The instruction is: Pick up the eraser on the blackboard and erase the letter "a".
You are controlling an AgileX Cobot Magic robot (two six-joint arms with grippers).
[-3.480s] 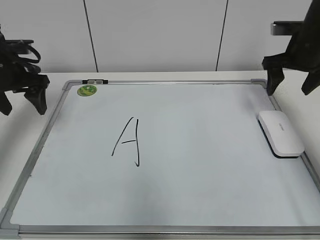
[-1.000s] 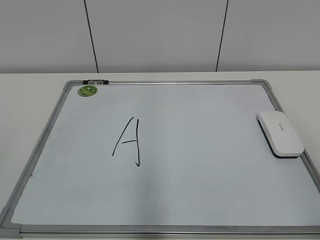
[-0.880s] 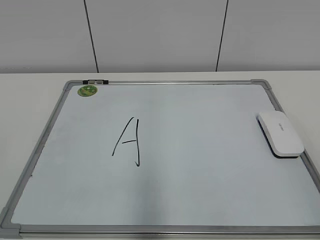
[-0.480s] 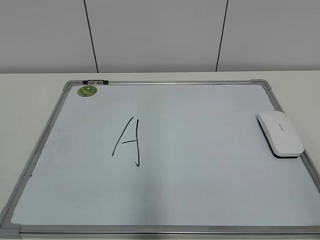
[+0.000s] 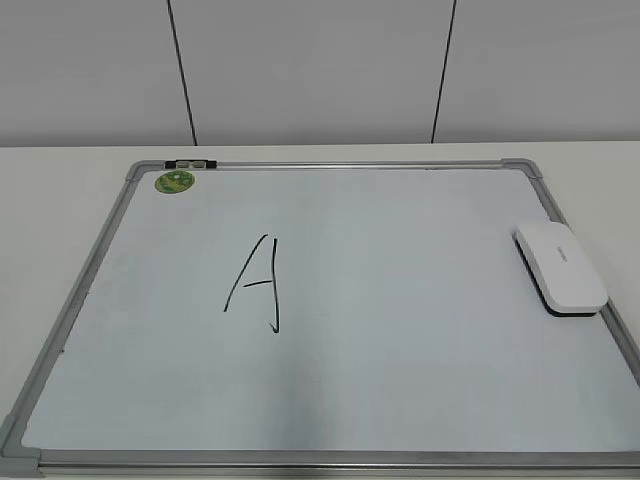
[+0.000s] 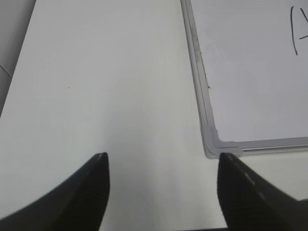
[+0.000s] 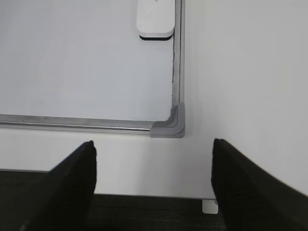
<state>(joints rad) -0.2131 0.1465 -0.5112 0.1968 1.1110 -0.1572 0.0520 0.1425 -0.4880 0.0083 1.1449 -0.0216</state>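
The white eraser [image 5: 561, 267] lies on the whiteboard [image 5: 420, 330] by its right frame; its end also shows in the right wrist view [image 7: 155, 19]. The only writing I see is a large capital "A" [image 5: 255, 285]; no small letter "a" is visible. Neither gripper shows in the exterior view. My left gripper [image 6: 163, 156] is open and empty over bare table, left of the board's near left corner [image 6: 214, 144]. My right gripper [image 7: 154, 143] is open and empty over the table's near edge, in front of the board's near right corner [image 7: 168, 127].
A round green sticker [image 5: 174, 181] and a small black-and-silver clip [image 5: 190, 162] sit at the board's far left corner. White tabletop [image 6: 106, 72] surrounds the board. The table's front edge [image 7: 144, 195] drops to dark floor. A panelled wall stands behind.
Both arms hung at the upper corners of the exterior view 3.5 s ago and are now out of it. The eraser, the board and the "A" have not changed.
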